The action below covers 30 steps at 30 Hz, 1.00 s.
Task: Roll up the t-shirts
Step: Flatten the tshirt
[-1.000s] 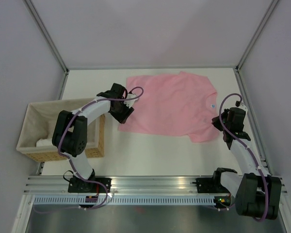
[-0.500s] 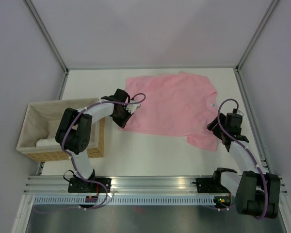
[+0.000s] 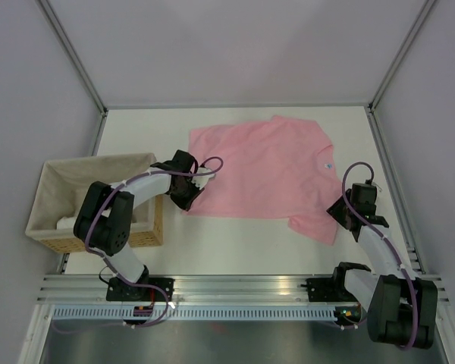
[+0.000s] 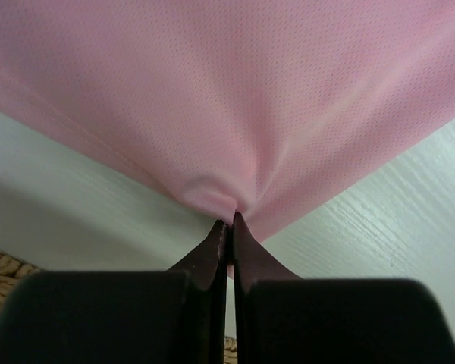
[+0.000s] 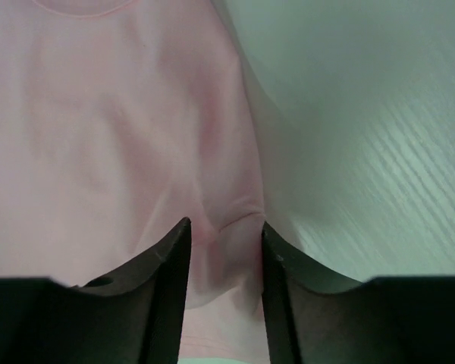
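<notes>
The left end effector (image 4: 229,220) clamps the t-shirt (image 3: 265,167) by its hem, the right end effector (image 5: 224,224) gapes unclenched astride a sleeve (image 3: 317,224) near the worktop's (image 3: 235,243) right edge, so a lopsided tug could bunch it.

White desk (image 3: 235,243) ahead of me: pink t-shirt (image 3: 265,167) spread mid-desk, wicker basket (image 3: 68,244) at my left edge.

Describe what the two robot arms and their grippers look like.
The left arm and right arm have white links between black joints, each trailed by a purple cable. The left gripper and right gripper each end in two black fingers tapering to narrow tips.
</notes>
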Each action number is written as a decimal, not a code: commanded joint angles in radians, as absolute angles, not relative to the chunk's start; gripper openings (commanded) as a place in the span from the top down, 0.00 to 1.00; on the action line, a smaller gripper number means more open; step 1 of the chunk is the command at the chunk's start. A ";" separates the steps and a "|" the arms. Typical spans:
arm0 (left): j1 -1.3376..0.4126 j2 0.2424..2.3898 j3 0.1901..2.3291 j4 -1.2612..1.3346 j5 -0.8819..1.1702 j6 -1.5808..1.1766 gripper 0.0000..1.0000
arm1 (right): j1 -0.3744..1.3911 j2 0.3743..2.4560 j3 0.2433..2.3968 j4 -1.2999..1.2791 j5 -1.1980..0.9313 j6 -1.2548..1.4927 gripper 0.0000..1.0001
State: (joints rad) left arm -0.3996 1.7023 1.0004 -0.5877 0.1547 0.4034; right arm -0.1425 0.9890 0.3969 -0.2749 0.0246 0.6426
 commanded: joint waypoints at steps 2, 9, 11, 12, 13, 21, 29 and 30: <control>-0.402 1.617 0.925 -0.661 0.144 0.471 0.98 | -0.147 0.922 0.390 -0.305 0.017 0.675 0.68; -0.403 1.468 0.908 -0.699 0.132 0.538 0.67 | -0.147 0.830 0.383 -0.345 0.005 0.677 0.99; -0.402 1.424 0.911 -0.707 0.101 0.572 0.59 | -0.147 0.830 0.380 -0.351 -0.024 0.670 1.00; -0.403 1.410 0.914 -0.707 0.094 0.583 0.56 | -0.147 0.830 0.379 -0.345 -0.029 0.670 1.00; -0.406 1.398 0.917 -0.707 0.091 0.606 0.54 | -0.147 0.830 0.379 -0.344 -0.031 0.670 1.00; -0.534 1.416 0.861 -0.683 0.061 0.690 0.44 | -0.147 0.825 0.388 -0.341 -0.029 0.654 1.00; -0.555 1.520 0.766 -0.551 -0.066 0.758 0.43 | -0.147 0.818 0.406 -0.359 -0.029 0.640 1.00; -0.557 1.523 0.756 -0.540 -0.061 0.759 0.43 | -0.147 0.812 0.410 -0.360 -0.029 0.638 1.00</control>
State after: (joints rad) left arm -0.5564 1.4975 0.7887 -0.6003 -0.0219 0.7013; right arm -0.1425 0.8341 0.3859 -0.3416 -0.0261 0.6537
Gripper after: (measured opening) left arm 0.568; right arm 0.010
